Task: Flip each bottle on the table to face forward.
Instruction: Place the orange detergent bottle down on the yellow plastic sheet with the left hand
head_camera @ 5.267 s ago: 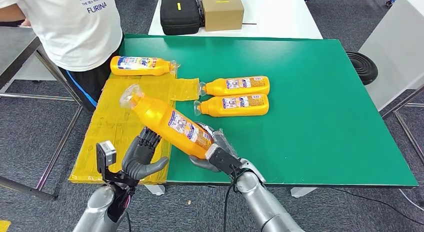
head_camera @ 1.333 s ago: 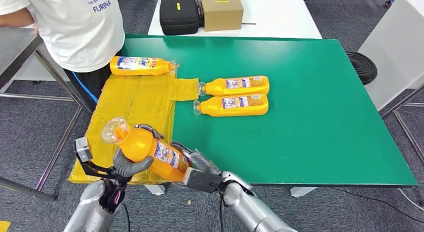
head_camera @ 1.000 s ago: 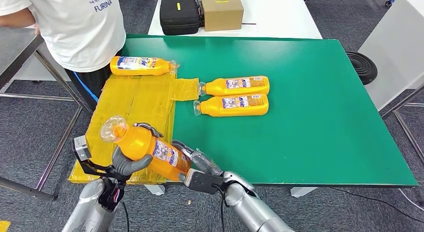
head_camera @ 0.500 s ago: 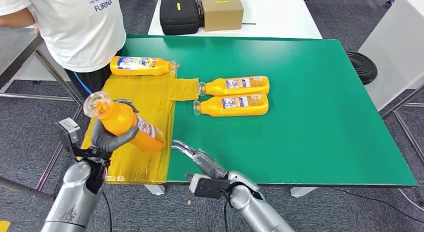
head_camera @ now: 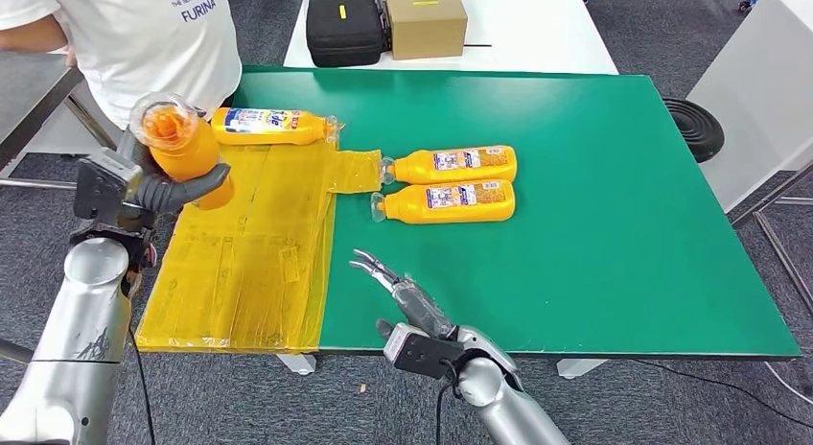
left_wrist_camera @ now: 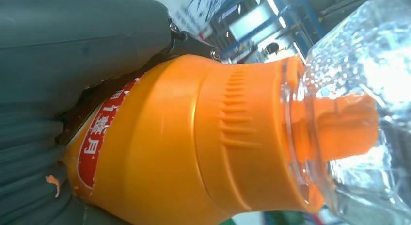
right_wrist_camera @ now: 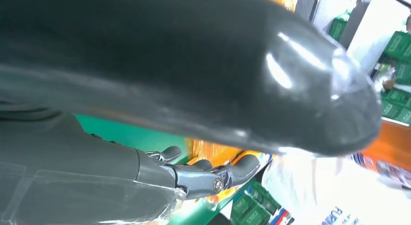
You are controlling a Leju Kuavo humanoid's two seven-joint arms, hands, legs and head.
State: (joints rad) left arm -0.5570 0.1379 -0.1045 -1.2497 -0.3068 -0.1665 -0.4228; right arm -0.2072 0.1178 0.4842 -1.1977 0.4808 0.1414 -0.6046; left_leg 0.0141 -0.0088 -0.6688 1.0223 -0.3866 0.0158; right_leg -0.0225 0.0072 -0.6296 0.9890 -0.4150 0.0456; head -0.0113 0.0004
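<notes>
The green table has wide bare room to the right of the yellow plastic sheet, which covers its left end and hangs to the near and left edges. The left hand grips a held orange bottle above the sheet's far left corner, at the table's left edge, clear cap tilted up toward the camera, its long axis steeply raised. A far bottle lies at the sheet's far edge, cap pointing right. Two paired bottles lie side by side just right of the sheet, caps pointing left toward it. The right hand hovers empty over the near edge beside the sheet, fingers spread apart. A person stands beyond the sheet's far left corner.
</notes>
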